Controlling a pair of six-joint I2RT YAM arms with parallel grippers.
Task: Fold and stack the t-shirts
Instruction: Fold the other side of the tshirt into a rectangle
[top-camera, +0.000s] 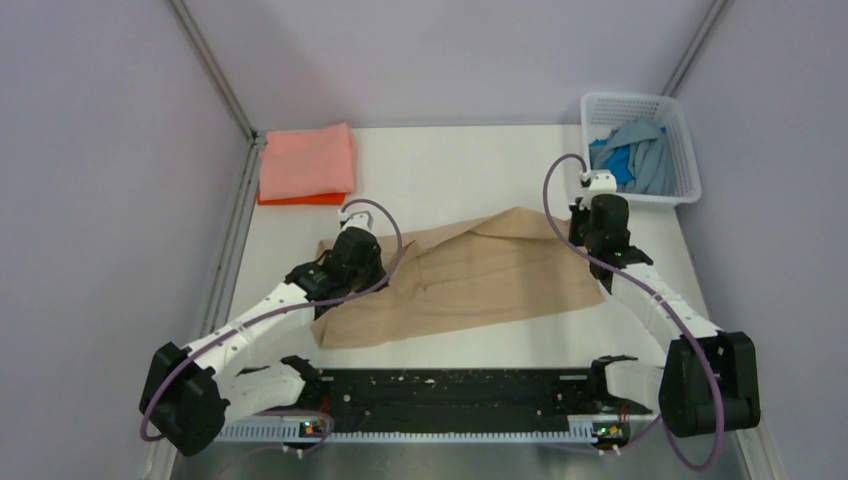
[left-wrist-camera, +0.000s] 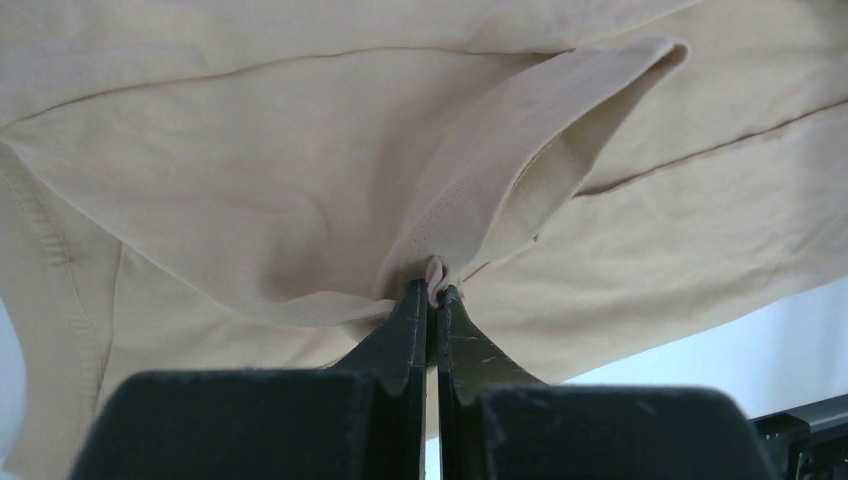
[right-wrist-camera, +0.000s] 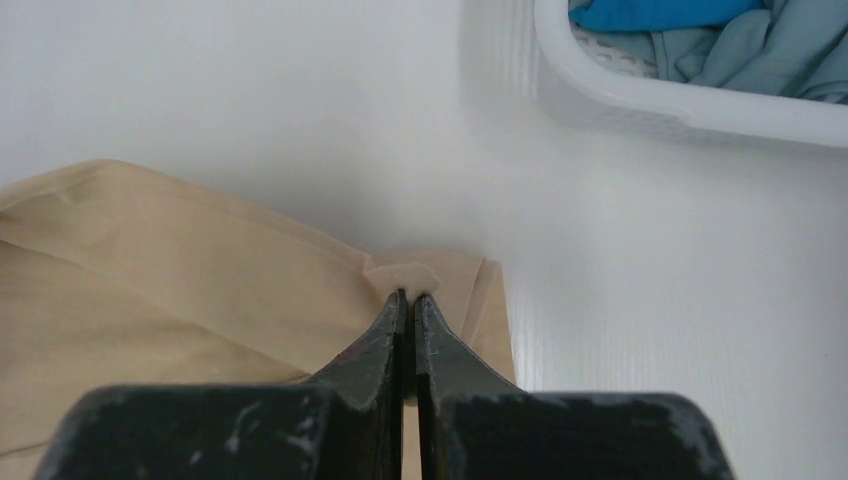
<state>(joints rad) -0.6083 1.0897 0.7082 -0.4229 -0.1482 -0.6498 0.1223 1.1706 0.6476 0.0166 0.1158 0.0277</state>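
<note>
1. The tan t-shirt (top-camera: 470, 275) was plain, even beige.
2. The pink t-shirt (top-camera: 305, 160) was salmon, with the orange t-shirt (top-camera: 300, 200) showing as a bright strip.
3. The basket (top-camera: 686, 150) was white lattice. It held the blue t-shirt (top-camera: 620, 165) and the blue-grey t-shirt (top-camera: 652, 155).
4. The table (top-camera: 450, 170) was white.

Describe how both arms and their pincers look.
The left arm and right arm have white links and bulky black joints, each trailing a looped purplish cable. The left pincer and right pincer are black, tapering to thin scuffed tips.

Bright, even, soft-shadowed light; wrist views' near edges blurred.
</note>
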